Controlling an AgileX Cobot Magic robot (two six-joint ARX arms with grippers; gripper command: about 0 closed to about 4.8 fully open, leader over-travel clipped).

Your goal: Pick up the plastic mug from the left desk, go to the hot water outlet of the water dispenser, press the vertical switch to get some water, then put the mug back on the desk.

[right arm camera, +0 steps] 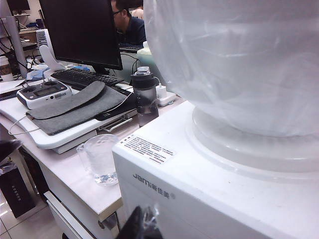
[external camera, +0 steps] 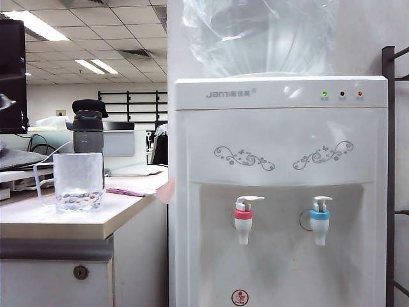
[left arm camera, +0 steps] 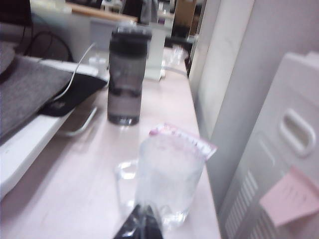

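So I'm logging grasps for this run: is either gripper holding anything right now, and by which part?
Nothing is held. The left gripper is shut and empty, just short of the clear plastic mug standing on the beige desk. The right gripper is also shut, empty.

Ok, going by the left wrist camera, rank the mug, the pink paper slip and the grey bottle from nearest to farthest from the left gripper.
1. Mug: right in front of the shut left gripper, on the desk.
2. Pink slip: just behind the mug, by the desk's dispenser-side edge.
3. Grey bottle: farthest, upright, deeper on the desk.
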